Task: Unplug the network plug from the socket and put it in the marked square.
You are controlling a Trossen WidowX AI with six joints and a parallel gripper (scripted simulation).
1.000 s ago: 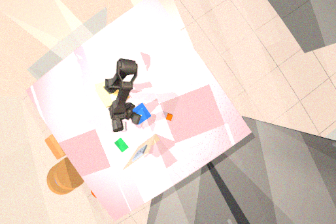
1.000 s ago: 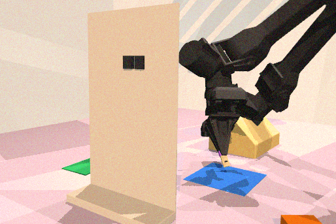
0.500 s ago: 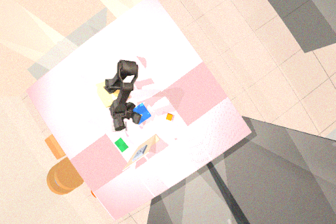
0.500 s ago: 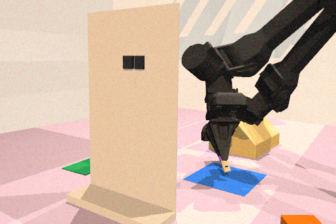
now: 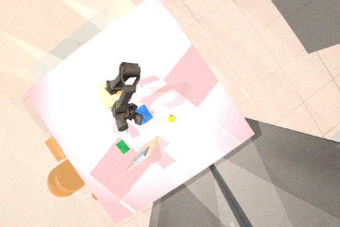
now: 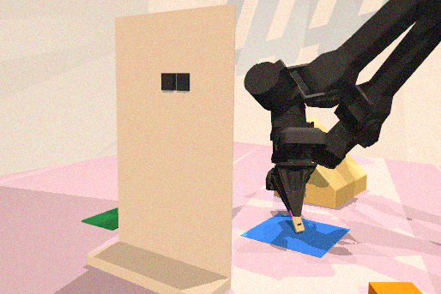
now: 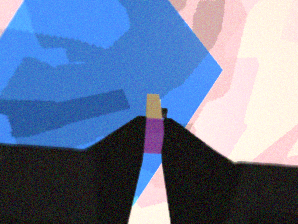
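My gripper point(image 6: 296, 216) point(image 7: 154, 125) points down, shut on the network plug point(image 6: 296, 226) point(image 7: 154, 106). The plug's tan end sticks out below the fingertips, slightly tilted, and its purple part is between them. It hangs low over the blue square point(image 6: 257, 234) point(image 7: 50, 22) point(image 5: 147, 115); whether it touches the surface I cannot tell. The arm hides the plug in the top view. The tan upright panel point(image 6: 172, 156) point(image 5: 153, 145) stands apart from the gripper. Its two dark square openings point(image 6: 168, 81) in the exterior view have nothing sticking out of them.
A yellow house-shaped block point(image 6: 349, 186) point(image 5: 105, 98) is behind the gripper in the exterior view. A small orange block point(image 6: 390, 287) point(image 5: 171, 118) lies in front of the blue square in that view. A green square point(image 6: 105, 219) point(image 5: 122, 147) lies near the panel. The panel's foot point(image 6: 150, 263) spreads over the table.
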